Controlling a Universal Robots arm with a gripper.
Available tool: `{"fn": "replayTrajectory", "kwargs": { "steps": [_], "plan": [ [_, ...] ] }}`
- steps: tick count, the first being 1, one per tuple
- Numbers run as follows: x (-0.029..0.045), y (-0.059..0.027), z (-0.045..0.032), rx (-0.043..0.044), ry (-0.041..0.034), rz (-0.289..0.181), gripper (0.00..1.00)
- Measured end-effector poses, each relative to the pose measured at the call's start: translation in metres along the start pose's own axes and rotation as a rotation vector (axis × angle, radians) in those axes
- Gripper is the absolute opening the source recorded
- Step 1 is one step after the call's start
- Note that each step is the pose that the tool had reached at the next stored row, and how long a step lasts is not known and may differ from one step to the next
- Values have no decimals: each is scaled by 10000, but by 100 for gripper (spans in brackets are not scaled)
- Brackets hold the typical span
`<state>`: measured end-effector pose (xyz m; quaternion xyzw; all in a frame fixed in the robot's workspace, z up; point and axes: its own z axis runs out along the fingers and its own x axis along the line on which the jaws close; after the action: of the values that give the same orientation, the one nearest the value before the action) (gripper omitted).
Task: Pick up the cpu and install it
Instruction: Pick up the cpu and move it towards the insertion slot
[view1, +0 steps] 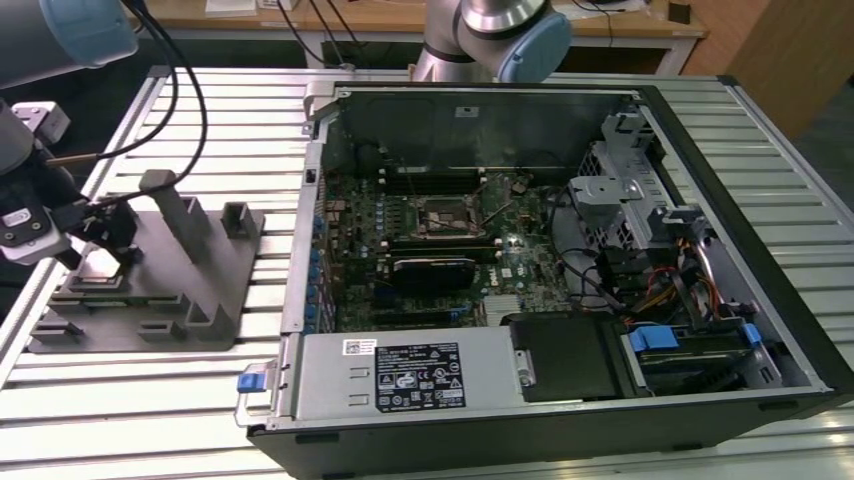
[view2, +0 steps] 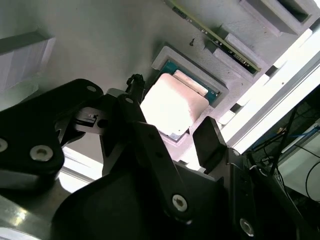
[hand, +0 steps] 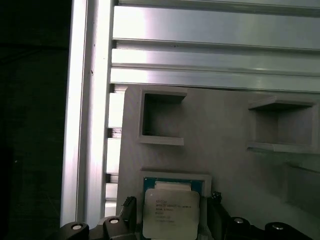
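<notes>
We find the tool (hand: 171, 204) released, its 2 fingers (view2: 207, 139) straddling the cpu (view2: 172, 106), which lies flat in its pocket on the grey fixture (view1: 200, 290). We judge the grasp needs square alignment on opposite edges, light closure and a level lift.

**Grey tubes, blue caps, black claw**

The arm (view1: 487, 25) is silver-grey tubing with rounded pale blue joint caps (view1: 531, 45), seen at twelve and eleven o'clock in the exterior view. Thin black cables (view1: 200, 120) loop down to the dark wrist (view1: 27, 200) at nine o'clock. In the second wrist view the gripper (view2: 171, 114) is matt black and angular, fastened with bright round screws (view2: 179, 202).
</notes>
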<state>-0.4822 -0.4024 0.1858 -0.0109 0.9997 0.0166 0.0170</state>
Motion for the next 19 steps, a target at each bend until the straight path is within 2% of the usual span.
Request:
{"fn": "replayTrajectory", "kwargs": {
  "steps": [8,19],
  "plan": [
    [3,-3,44,13,2,-1,66],
    [14,-3,62,15,0,46,66]
  ]
}}
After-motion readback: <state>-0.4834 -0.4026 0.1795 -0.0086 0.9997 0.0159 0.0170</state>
